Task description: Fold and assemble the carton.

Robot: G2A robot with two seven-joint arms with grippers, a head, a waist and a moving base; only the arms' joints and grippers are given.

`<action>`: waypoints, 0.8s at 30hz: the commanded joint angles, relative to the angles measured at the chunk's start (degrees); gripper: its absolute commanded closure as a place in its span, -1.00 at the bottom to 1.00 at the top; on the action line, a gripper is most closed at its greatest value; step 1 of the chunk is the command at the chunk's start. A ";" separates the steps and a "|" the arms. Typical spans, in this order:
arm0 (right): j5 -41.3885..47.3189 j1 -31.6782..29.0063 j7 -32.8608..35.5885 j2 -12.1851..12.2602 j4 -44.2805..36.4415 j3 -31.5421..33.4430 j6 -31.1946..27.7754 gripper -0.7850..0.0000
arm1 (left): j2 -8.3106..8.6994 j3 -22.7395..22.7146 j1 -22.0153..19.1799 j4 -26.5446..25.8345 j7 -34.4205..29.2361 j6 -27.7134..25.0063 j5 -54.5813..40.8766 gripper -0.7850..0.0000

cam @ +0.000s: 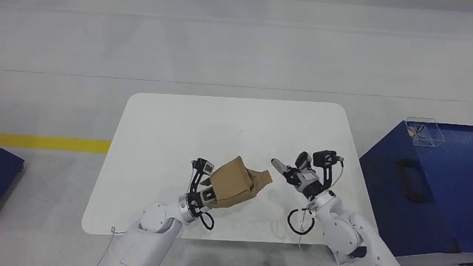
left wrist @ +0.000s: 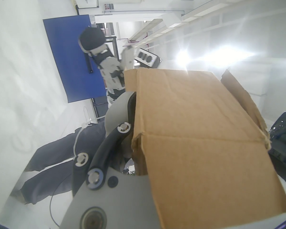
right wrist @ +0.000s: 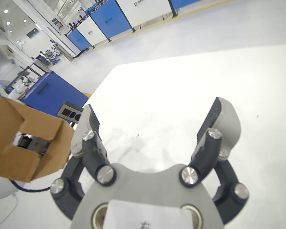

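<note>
L fingers (left wrist: 116, 117): clamped on the carton (cam: 235, 181), one finger each side of a thin wall or flap. That puts it over the near edge of the tabletop (cam: 222, 118), between my two arms. R fingers (right wrist: 226, 117): spread wide, nothing in them, just beside the carton's open end. Can't tell if the nearest flap touches the R finger or just misses.

Step, my read: body's squared into a tube, end flaps are the job in hand. From the R wrist, flaps at that end are only part-folded and the hollow shows through the middle. So approx mid-task, not closed.

Next move prob needs: L grips firm w/o crushing the wall. R pushes small flaps in first, then big ones over, pressing along the crease, not mid-panel. Risk: carton pivots in the L grip when R pushes.

Materials:
- Carton = brown corrugated board, matte, scored creases, one ragged flap edge. Light, prob dents easy.
- Fingers = grey hard shells, ribbed black pads, black links, shiny screw heads.
- Tabletop = smooth white, rounded corners, slippery I'd guess.
- Beyond: pale floor (cam: 222, 37) w/ yellow line (cam: 52, 142), blue cabinet (cam: 421, 185) off my R side.
</note>
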 commanded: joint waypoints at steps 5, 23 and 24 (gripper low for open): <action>11.89 2.20 14.77 -0.26 5.61 -4.14 -7.86 -1.00 | -0.32 -0.04 -1.21 2.18 -4.52 1.42 -4.29 1.00; 25.78 -0.24 18.73 0.62 1.65 0.26 -18.47 -1.00 | -1.37 1.04 -2.47 4.96 -4.62 0.98 -3.02 1.00; 25.83 -0.41 18.83 0.68 1.46 0.46 -18.40 -1.00 | -1.41 1.09 -2.46 5.00 -4.47 0.97 -2.82 1.00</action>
